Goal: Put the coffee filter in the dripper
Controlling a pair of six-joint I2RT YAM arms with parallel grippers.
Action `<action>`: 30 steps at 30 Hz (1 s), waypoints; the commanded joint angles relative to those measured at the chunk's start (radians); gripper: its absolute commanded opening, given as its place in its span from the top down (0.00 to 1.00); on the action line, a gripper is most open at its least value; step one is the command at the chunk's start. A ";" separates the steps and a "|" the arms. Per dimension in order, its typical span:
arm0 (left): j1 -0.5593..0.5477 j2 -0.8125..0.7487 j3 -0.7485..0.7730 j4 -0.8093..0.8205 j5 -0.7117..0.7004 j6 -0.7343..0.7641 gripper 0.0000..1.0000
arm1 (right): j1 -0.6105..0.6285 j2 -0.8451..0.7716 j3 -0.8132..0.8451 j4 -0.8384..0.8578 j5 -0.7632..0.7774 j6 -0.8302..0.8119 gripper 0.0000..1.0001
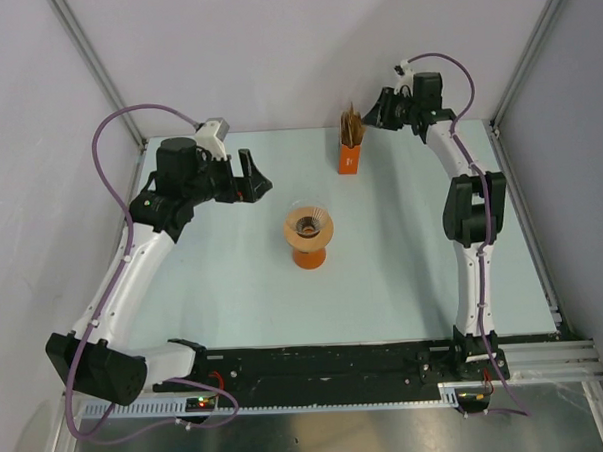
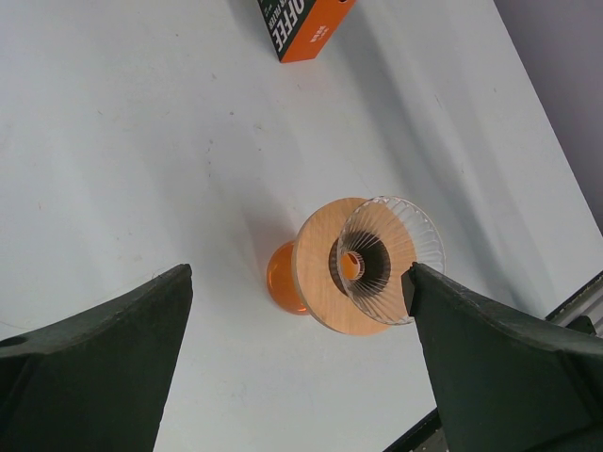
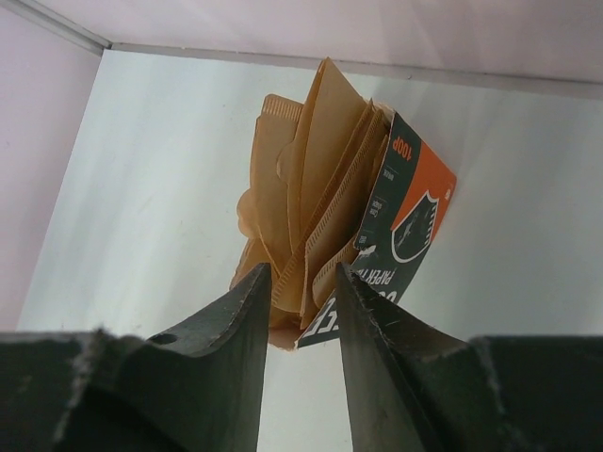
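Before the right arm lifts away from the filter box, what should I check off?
1. Right gripper at the orange filter box, straddling the paper filters: ok.
2. Just one filter between its jaws: cannot tell; several sheets overlap there.
3. Firm pinch on the paper: cannot tell.
4. Box standing upright: ok.
5. Dripper empty, seated on the tan disc over the orange beaker: ok.
6. Left gripper open and apart from the dripper: ok.
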 commanded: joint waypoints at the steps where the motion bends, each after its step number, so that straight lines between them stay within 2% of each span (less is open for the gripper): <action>1: 0.008 0.001 -0.003 0.021 0.019 -0.010 0.00 | 0.003 0.012 0.058 0.012 -0.018 0.016 0.63; 7: 0.011 0.007 -0.004 0.026 0.024 -0.013 0.00 | 0.003 0.022 0.056 0.010 -0.031 0.024 0.69; 21: 0.015 0.017 -0.012 0.035 0.039 -0.024 0.00 | 0.010 0.040 0.053 -0.013 -0.043 0.013 0.75; 25: 0.014 0.018 -0.018 0.037 0.043 -0.028 0.00 | 0.009 0.040 0.047 -0.013 -0.043 0.012 0.86; 27: 0.015 0.016 -0.021 0.038 0.043 -0.029 0.00 | 0.008 0.034 0.044 -0.009 -0.046 0.014 0.96; 30: 0.016 0.012 -0.023 0.039 0.042 -0.029 0.00 | 0.003 0.014 0.033 0.013 -0.060 0.027 0.99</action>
